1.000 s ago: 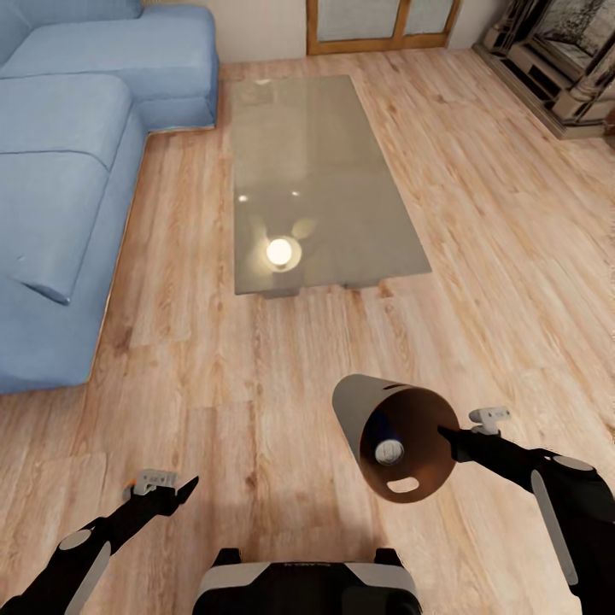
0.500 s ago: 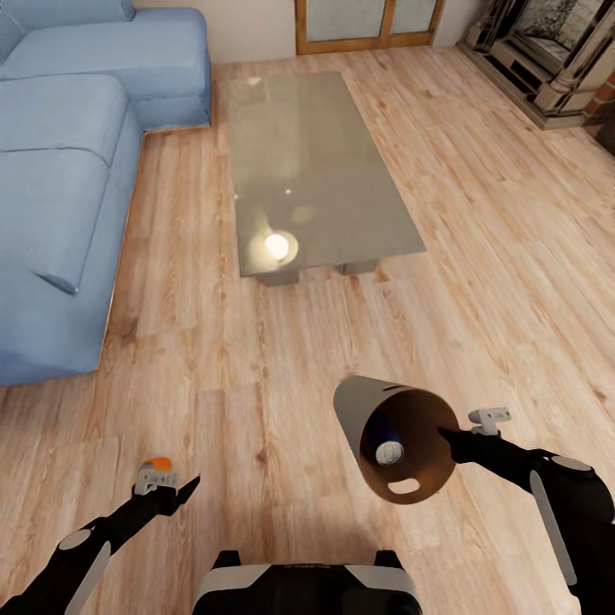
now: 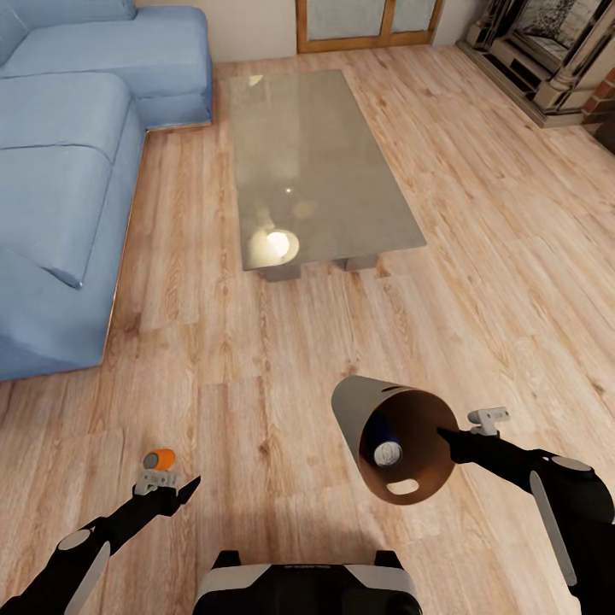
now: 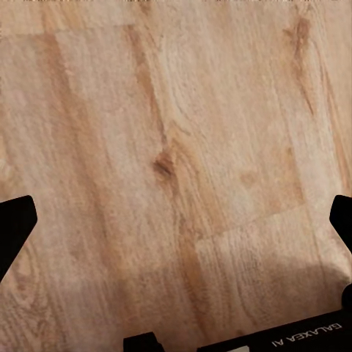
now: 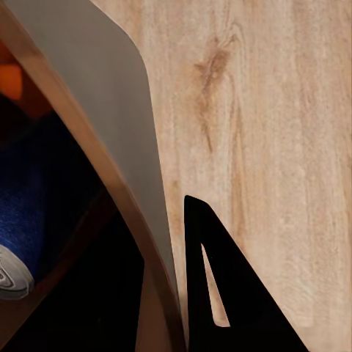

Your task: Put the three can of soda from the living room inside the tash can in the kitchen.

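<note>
My right gripper (image 3: 446, 436) is shut on the rim of the grey tash can (image 3: 359, 407), holding it tilted above the floor with its brown mouth toward me. A dark blue can of soda (image 3: 387, 452) lies inside it. In the right wrist view that blue can (image 5: 33, 213) shows behind the rim, with a patch of orange (image 5: 10, 82) deeper in. One black finger (image 5: 220, 293) is outside the wall. An orange can of soda (image 3: 159, 459) lies on the wood floor just beyond my left gripper (image 3: 168, 489), which is open over bare planks (image 4: 176, 213).
A blue sectional sofa (image 3: 60, 171) runs along the left. A glass-topped low table (image 3: 316, 171) stands ahead in the middle. A fireplace (image 3: 555, 51) sits at the far right and a wood-framed door (image 3: 367, 21) at the back wall. Open floor lies between me and the table.
The whole view has shifted, so the camera moved. The orange can has come into sight beside my left gripper. Both arms keep the same pose and the bin stays held.
</note>
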Controlling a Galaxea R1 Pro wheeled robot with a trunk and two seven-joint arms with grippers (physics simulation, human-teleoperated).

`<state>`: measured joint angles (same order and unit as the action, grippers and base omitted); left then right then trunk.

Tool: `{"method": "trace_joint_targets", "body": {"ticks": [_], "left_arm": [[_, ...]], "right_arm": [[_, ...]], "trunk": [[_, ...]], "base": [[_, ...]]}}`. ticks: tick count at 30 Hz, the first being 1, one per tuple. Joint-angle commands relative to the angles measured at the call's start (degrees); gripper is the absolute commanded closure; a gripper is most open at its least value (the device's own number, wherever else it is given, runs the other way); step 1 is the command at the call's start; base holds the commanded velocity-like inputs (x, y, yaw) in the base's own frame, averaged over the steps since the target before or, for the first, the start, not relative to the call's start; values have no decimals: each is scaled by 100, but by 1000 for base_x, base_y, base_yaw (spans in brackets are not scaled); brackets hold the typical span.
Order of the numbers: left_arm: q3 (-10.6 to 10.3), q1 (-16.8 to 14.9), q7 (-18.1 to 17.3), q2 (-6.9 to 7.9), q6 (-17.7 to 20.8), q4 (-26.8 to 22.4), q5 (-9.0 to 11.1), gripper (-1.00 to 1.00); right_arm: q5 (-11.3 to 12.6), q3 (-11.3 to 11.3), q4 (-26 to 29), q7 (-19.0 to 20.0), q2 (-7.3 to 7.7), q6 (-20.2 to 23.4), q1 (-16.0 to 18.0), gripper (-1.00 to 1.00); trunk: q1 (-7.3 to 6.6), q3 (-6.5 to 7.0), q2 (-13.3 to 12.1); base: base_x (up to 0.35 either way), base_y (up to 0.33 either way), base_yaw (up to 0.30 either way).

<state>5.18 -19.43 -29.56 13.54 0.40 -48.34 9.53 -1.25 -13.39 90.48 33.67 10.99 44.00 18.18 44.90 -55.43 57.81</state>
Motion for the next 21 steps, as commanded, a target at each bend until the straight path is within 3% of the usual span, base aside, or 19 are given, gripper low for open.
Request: {"method": "trace_joint_targets", "body": {"ticks": [1, 13, 21], "left_arm": [[0, 0, -2, 0, -2, 0, -1, -100], [0, 0, -7, 0, 10, 0, -12, -100], [20, -2, -2, 0, 32, 12, -22, -100]], "right_arm": [[133, 6, 4, 19, 0, 39, 1, 100], [133, 19, -2, 16, -3, 39, 1, 100], [142, 17, -6, 22, -3, 39, 1, 100]], "trunk": [[0, 0, 0], [0, 0, 0], [0, 0, 0]], "base": [[-1, 0, 78], [0, 14, 207], [85, 209, 198]]}}
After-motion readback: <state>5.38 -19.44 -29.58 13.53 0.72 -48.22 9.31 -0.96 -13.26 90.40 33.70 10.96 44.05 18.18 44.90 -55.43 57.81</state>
